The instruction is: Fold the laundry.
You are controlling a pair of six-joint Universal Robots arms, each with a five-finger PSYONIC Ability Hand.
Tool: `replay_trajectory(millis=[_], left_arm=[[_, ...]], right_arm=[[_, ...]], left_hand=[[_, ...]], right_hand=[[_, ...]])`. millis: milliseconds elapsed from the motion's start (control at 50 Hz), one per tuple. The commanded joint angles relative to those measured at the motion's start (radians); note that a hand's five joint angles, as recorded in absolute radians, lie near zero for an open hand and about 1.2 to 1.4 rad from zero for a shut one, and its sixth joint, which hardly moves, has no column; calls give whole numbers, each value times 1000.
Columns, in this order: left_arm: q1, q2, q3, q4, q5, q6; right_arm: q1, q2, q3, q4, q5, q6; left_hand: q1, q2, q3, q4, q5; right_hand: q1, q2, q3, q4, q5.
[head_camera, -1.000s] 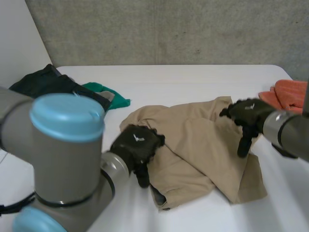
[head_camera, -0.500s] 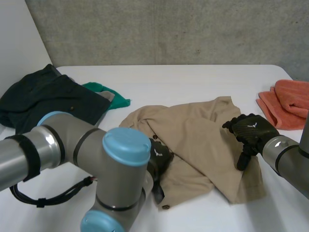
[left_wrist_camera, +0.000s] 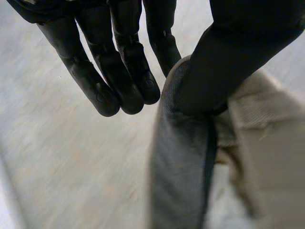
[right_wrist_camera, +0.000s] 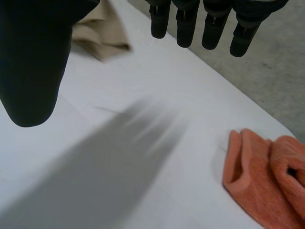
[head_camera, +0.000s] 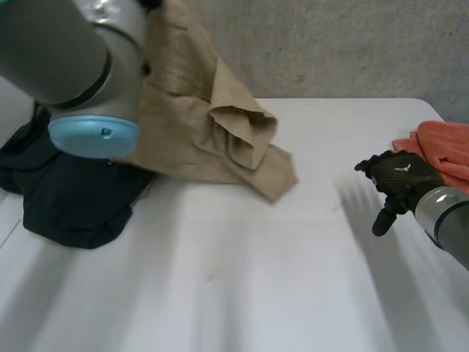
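Tan garment [head_camera: 196, 125] hanging pinched in left hand [left_wrist_camera: 126, 62], right hand [head_camera: 396, 176] relaxed and empty, well apart

Plain khaki-beige garment [head_camera: 212, 125]. Plain white surface [head_camera: 242, 279]. Solid orange towel [head_camera: 443, 143]. Very dark, near-black cloth heap [head_camera: 73, 198]. Black left robot hand [left_wrist_camera: 116, 67] and right robot hand [head_camera: 399, 176]. Mottled grey wall [head_camera: 330, 44]. Grey arm [head_camera: 66, 51], light-blue cap [head_camera: 94, 136].

We see a tan garment [head_camera: 198, 117] hanging crumpled in the air over the surface's far left part, a dark garment [head_camera: 73, 205] bunched at its left edge, and an orange towel [head_camera: 443, 147] loosely folded near its far right corner.
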State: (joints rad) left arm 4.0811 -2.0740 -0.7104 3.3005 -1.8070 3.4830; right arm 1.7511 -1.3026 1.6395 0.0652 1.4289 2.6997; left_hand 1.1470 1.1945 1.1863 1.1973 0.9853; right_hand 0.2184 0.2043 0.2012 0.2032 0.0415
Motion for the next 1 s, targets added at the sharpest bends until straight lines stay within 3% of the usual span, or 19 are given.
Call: replay_trajectory(millis=[20,160,220,240,300,500,620,800,900,1000], left_arm=[[-178,-168,169,-51,139,-36],[-291,-385,246,-159,201,-76],[-335,-432,239,-212,271,-145],[-341,-437,235,-232,299,-174],[-340,-398,217,-255,327,-222],[-202,-103,86,-265,314,-229],[-58,12,-55,-292,363,-176],[119,-173,-77,-367,423,94],[179,-349,34,-416,428,253],[203,-480,140,-433,443,321]], right_arm=[[-65,3,-39,4,27,72],[-123,17,-66,5,53,104],[-145,26,-69,5,62,106],[-153,32,-70,5,62,106],[-159,45,-70,5,56,108],[-108,26,-61,28,53,134],[-38,-21,-50,111,51,196],[94,14,-18,167,64,420],[154,120,-33,52,148,521],[179,204,-98,-64,249,574]], left_hand=[[249,202,210,199,236],[249,202,210,199,236],[-192,-239,-231,-242,-205],[-554,-602,-593,-604,-567],[-845,-892,-884,-895,-858],[-919,-966,-958,-969,-932],[-890,-937,-929,-940,-902],[-931,-978,-970,-981,-943],[-972,-1020,-1012,-1023,-985],[-972,-1020,-1012,-1023,-985]], right_hand=[[-32,-18,-15,-17,-30],[-35,-21,-18,-20,-33],[-35,-21,-18,-20,-33],[-35,-21,-18,-20,-33],[-38,-24,-21,-23,-36],[-44,-30,-27,-29,-41],[-44,-30,-27,-29,-41],[-44,-30,-27,-29,-41],[-44,-30,-27,-29,-41],[-44,-30,-27,-29,-41]])
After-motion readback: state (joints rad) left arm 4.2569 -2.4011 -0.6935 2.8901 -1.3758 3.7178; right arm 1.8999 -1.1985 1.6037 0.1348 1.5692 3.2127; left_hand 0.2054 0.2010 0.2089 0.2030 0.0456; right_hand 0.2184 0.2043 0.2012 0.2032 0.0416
